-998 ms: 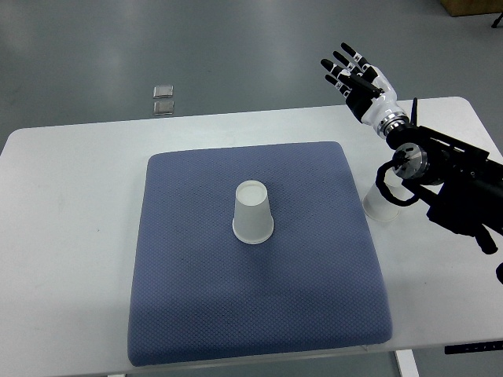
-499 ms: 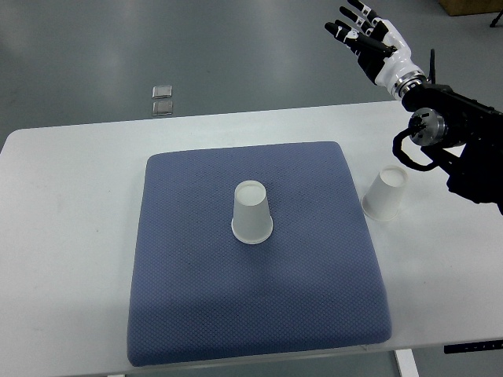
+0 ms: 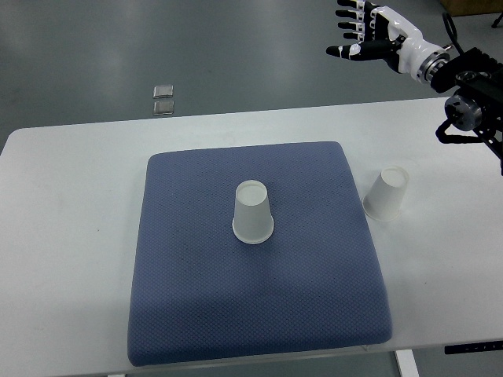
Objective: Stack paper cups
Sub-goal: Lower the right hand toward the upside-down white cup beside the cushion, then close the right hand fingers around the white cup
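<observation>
across most of the view sits a white rectangular table [image 3: 71,188], with a big blue textured square mat [image 3: 196,306] covering its middle. up at 1 o'clock the black-and-white robot right hand [image 3: 369,35] hangs over the grey floor, fingers spread, holding nothing. one white paper cup [image 3: 252,212] stands upside down at mat centre. another upside-down white paper cup [image 3: 386,194] leans at 3 o'clock, just off the mat edge. two small square tiles [image 3: 163,99] lie at 11 o'clock.

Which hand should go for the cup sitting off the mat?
Right, most likely. The right hand is the only one in view, open and empty above the table's far right corner. The paper cup beside the mat stands upside down on that side of the white table. No left arm shows.
</observation>
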Robot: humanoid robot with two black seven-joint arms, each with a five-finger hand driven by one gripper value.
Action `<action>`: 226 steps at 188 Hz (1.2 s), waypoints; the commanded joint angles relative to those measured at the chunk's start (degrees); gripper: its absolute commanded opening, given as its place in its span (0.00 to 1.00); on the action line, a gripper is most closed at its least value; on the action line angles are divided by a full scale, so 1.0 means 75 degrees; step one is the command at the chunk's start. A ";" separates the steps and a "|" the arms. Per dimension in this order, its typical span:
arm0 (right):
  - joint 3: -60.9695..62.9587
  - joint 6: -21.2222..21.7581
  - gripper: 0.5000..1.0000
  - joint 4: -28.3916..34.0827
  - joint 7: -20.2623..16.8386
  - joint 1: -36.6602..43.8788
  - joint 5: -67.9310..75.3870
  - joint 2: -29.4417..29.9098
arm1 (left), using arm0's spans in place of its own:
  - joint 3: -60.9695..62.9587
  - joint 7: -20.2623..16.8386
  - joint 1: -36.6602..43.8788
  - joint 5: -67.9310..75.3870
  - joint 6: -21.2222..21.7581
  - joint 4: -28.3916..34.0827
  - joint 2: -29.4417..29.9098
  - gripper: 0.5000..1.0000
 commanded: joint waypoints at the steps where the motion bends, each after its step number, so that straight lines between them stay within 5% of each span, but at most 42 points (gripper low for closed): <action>1: -0.0483 0.0397 0.83 0.0022 -0.0017 0.0271 -0.0861 -0.0163 | 0.0000 0.0000 0.0000 -0.0001 -0.0011 -0.0001 0.0000 1.00; 33: -0.1174 0.1136 0.83 0.0514 0.0065 0.0657 -0.2970 -0.0691 | 0.0000 0.0000 0.0000 -0.0001 0.0000 -0.0001 0.0000 1.00; 74: -0.1233 0.2190 0.82 0.2318 0.0123 0.1032 -0.5548 -0.1745 | 0.0000 0.0000 0.0000 -0.0001 0.0000 -0.0001 0.0000 1.00; 109: -0.1292 0.2507 0.82 0.3198 0.0135 0.1185 -0.6779 -0.2202 | 0.0000 0.0000 0.0000 -0.0001 0.0000 -0.0001 0.0000 1.00; 156: -0.1549 0.2378 0.82 0.3268 0.0123 0.1068 -0.7435 -0.2120 | 0.0000 0.0000 0.0000 -0.0001 0.0000 -0.0001 0.0000 1.00; 226: -0.1713 0.1347 0.82 0.3163 0.0100 0.0224 -0.8314 -0.1851 | 0.0000 0.0000 0.0000 -0.0001 0.0000 -0.0001 0.0000 1.00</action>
